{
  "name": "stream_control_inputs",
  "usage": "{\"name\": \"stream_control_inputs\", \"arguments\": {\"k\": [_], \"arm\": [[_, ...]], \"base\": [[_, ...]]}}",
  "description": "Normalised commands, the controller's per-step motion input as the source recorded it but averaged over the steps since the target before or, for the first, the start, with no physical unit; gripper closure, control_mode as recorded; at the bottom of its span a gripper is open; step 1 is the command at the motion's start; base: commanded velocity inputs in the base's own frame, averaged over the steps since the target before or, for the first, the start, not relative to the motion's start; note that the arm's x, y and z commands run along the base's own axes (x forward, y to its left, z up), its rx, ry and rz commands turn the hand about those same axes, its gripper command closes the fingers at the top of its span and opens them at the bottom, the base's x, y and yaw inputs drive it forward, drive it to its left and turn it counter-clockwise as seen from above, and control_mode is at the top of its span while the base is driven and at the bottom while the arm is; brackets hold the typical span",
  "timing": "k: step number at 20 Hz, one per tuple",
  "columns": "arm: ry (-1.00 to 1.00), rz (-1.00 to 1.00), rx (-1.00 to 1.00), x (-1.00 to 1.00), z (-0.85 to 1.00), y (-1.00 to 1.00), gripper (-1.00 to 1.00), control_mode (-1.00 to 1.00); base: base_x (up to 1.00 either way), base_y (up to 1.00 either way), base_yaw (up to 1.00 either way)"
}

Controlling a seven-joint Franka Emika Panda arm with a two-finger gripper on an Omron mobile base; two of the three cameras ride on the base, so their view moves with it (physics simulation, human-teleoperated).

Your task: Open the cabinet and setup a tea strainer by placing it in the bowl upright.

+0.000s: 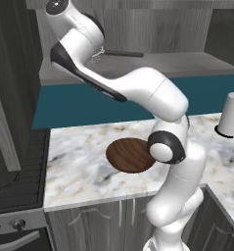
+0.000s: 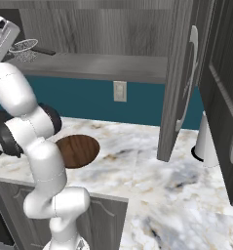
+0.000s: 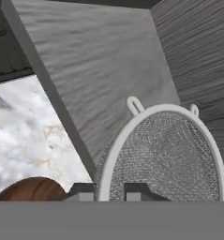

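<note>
The grey wood-grain cabinet stands open, its left door [image 2: 179, 83] swung out over the stove, and my arm reaches onto its bottom shelf [image 1: 162, 61]. The tea strainer [image 3: 165, 154], a white-rimmed mesh cup with a dark handle, hangs just above that shelf [image 1: 96, 55] [image 2: 25, 46]. My gripper [image 3: 109, 191] [image 1: 101, 50] [image 2: 16, 46] is shut on the strainer's rim, which passes between the two fingertips. The dark brown wooden bowl [image 1: 130, 154] [image 2: 81, 149] [image 3: 29, 190] rests on the marble counter below, partly behind my arm.
The second cabinet door [image 2: 225, 97] hangs open at the right. A white cylindrical object [image 1: 231, 115] [image 2: 205, 141] stands at the counter's right end. A stove [image 1: 15, 171] adjoins the counter on the left. A wall outlet [image 2: 120, 91] is set in the teal backsplash.
</note>
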Motion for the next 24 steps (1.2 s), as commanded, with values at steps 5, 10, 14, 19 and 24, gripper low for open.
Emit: {"name": "stream_control_inputs", "arguments": {"k": [5,10,14,19,24], "arm": [[-0.10,-0.16,-0.01,-1.00,-0.09,-0.72,1.00,-1.00],[-0.05,-0.19,0.00,-1.00,-0.30,-0.96,1.00,-1.00],[0.04,-0.19,0.00,-1.00,-0.35,-1.00,1.00,-1.00],[0.01,-0.19,0.01,-1.00,-0.33,-0.95,1.00,-1.00],[0.06,-0.19,0.01,-1.00,-0.30,-0.87,1.00,-1.00]], "base": [[0.00,0.00,0.00],[0.00,0.00,0.00],[0.00,0.00,0.00],[0.00,0.00,0.00],[0.00,0.00,0.00]]}}
